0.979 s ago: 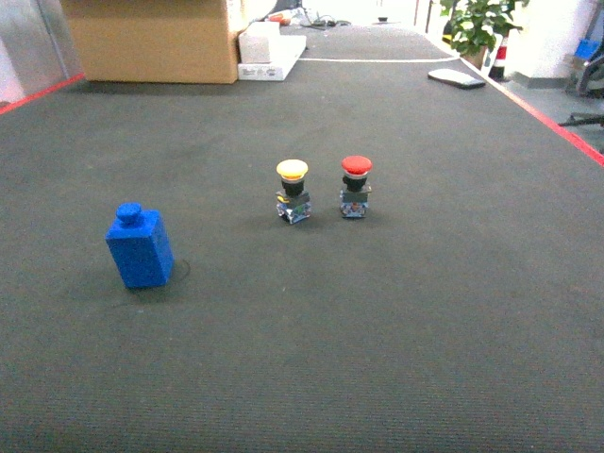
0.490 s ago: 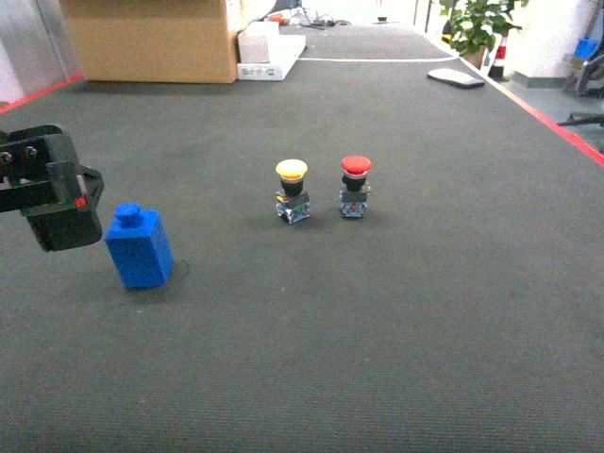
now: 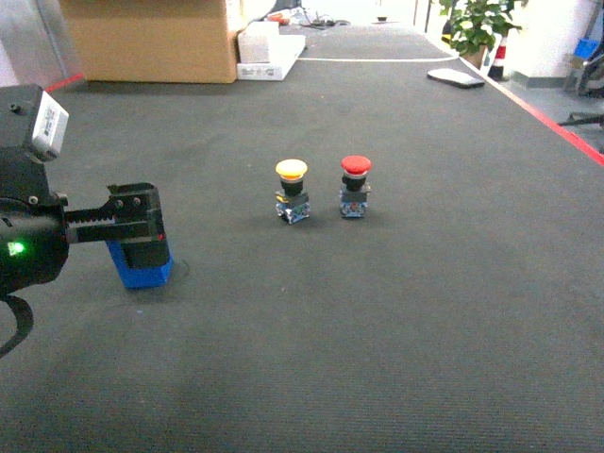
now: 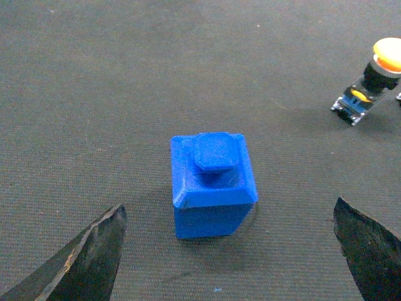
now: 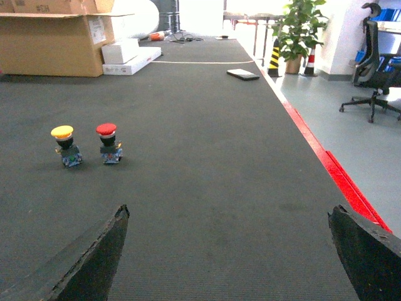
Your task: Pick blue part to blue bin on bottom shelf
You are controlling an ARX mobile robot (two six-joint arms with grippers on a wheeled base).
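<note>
Two fingertips of the left gripper stand wide apart and empty, with the blue part upright on the dark carpet directly ahead and centred in the gap, touched by neither. The part's long axis is vertical, stud on top, so closing probably needs only a short advance straight forward and down. The right gripper, also spread open and empty, faces bare carpet well off from the part, with the yellow button and red button nearer it; no shelf or bin shows.
</note>
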